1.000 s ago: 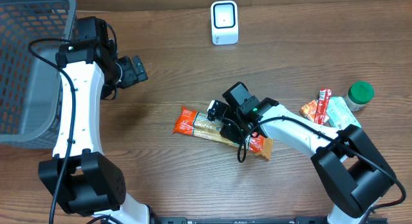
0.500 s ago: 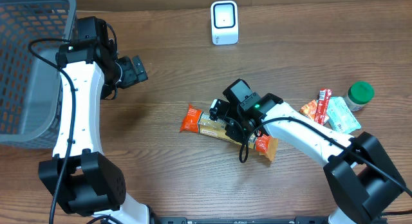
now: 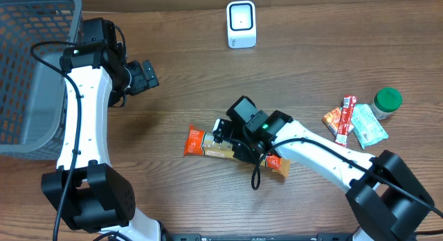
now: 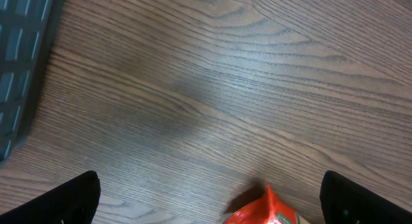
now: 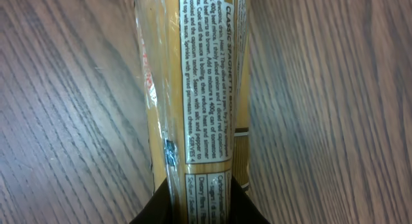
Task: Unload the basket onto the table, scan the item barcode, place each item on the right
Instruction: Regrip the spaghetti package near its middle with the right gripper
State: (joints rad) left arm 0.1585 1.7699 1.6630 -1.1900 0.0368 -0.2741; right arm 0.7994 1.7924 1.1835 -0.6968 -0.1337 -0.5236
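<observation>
The item is a long spaghetti packet (image 3: 201, 143) with orange ends, lying across the middle of the wooden table. My right gripper (image 3: 233, 145) is shut on its middle. In the right wrist view the printed label of the packet (image 5: 199, 89) runs up from between the black fingers (image 5: 158, 210), and my right gripper (image 5: 201, 203) pinches it on both sides; no barcode shows on this face. The white scanner (image 3: 241, 23) stands at the back centre. My left gripper (image 3: 149, 73) hangs open near the basket, and in its own view the left gripper (image 4: 212, 201) holds nothing, with the packet's orange tip (image 4: 264, 211) below it.
A grey mesh basket (image 3: 28, 68) fills the left back corner. At the right lie a green-lidded jar (image 3: 386, 101), a red sachet (image 3: 339, 116) and a pale green sachet (image 3: 367, 125).
My right gripper has closed on the spaghetti packet and moved left and toward the front with it, turning it slightly. The left arm has not moved.
</observation>
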